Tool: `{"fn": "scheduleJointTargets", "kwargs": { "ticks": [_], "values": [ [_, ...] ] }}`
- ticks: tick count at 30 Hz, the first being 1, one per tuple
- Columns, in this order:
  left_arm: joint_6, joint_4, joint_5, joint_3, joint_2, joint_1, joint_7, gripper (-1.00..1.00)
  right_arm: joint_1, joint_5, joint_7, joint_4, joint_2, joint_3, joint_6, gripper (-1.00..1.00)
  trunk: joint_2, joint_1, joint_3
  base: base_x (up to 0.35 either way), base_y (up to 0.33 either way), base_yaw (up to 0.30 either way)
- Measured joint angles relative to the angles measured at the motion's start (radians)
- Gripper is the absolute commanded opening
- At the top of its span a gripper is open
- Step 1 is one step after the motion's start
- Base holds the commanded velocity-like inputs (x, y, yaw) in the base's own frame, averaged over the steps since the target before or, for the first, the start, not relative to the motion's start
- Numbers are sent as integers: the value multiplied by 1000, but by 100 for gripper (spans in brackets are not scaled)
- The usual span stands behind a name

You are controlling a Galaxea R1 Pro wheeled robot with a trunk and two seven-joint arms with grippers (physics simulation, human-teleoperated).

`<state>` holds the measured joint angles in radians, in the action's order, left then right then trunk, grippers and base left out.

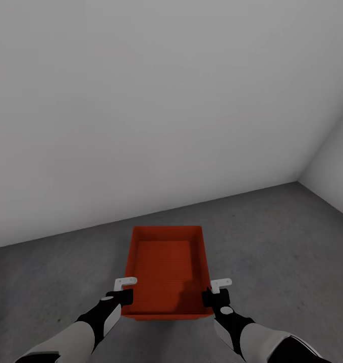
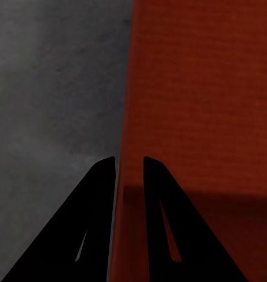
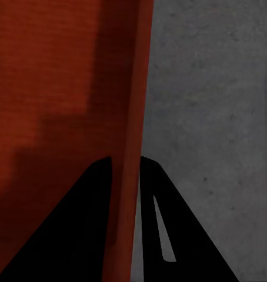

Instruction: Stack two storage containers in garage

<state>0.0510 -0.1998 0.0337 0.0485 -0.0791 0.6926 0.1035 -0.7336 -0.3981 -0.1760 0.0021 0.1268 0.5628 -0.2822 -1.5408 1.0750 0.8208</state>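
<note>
I am in the garage, facing a pale grey wall [image 1: 141,101], and the living room is out of view. One orange-red storage container [image 1: 166,262] sits low in front of me over the dark grey concrete floor [image 1: 272,237], empty and with no lid. My left gripper [image 1: 126,296] is shut on its left wall, and my right gripper [image 1: 210,297] is shut on its right wall. In the left wrist view the fingers [image 2: 104,194] straddle the thin wall of the container [image 2: 204,88]. The right wrist view has the same pinch [image 3: 124,157] on the container [image 3: 51,76]. I cannot tell whether the container touches the floor.
A second pale wall [image 1: 333,166] meets the first at a corner on the right. Bare concrete floor [image 2: 51,88] lies on both sides of the container and ahead of it as far as the wall.
</note>
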Motion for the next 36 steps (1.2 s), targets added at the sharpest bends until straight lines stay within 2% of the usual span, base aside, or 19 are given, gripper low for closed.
{"fn": "scheduleJointTargets", "kwargs": {
  "ticks": [36],
  "values": [
    [1,0,0,1,1,0,-3,-100,0,0,1,0,0,-1,1,-100,0,0,0,28,0,-2]
  ]
}}
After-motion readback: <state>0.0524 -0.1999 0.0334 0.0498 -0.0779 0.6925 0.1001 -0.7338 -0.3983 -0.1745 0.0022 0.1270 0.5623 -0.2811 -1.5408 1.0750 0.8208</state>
